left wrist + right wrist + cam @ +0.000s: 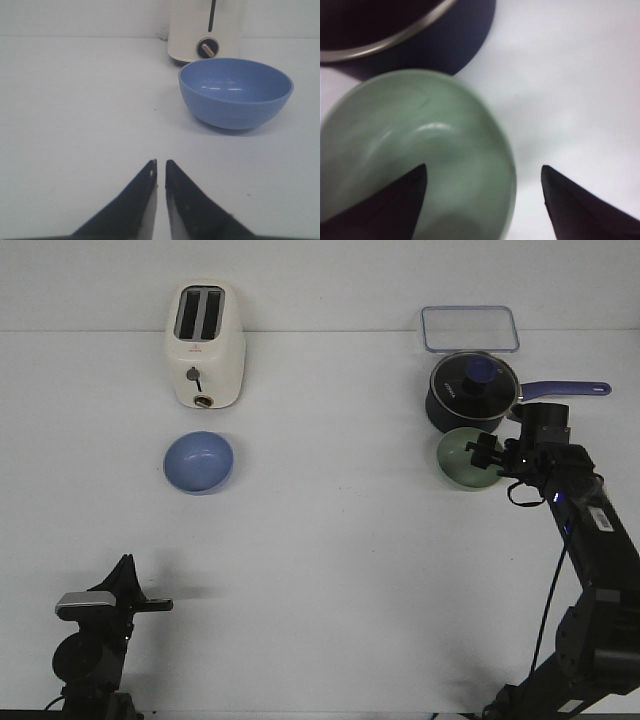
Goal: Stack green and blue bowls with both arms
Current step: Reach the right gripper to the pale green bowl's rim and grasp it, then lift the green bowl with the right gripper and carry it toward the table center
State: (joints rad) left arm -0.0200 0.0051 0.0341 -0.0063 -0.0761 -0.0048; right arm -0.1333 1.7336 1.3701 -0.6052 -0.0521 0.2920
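The pale blue bowl (pixel 198 462) sits on the white table in front of the toaster, also in the left wrist view (pixel 235 92). The sage green bowl (pixel 462 457) sits in front of the saucepan at the right, large in the right wrist view (pixel 415 150). My right gripper (pixel 487 453) is open over the green bowl's right rim, one finger (pixel 380 210) inside the bowl, the other (pixel 585 210) outside it. My left gripper (pixel 160 606) is shut and empty near the front left, well short of the blue bowl; its tips (pixel 161 167) nearly touch.
A cream toaster (pixel 204 344) stands behind the blue bowl. A dark navy lidded saucepan (pixel 470 390) with a long handle stands right behind the green bowl, close to my right gripper. A clear lidded container (pixel 469 328) lies at the back right.
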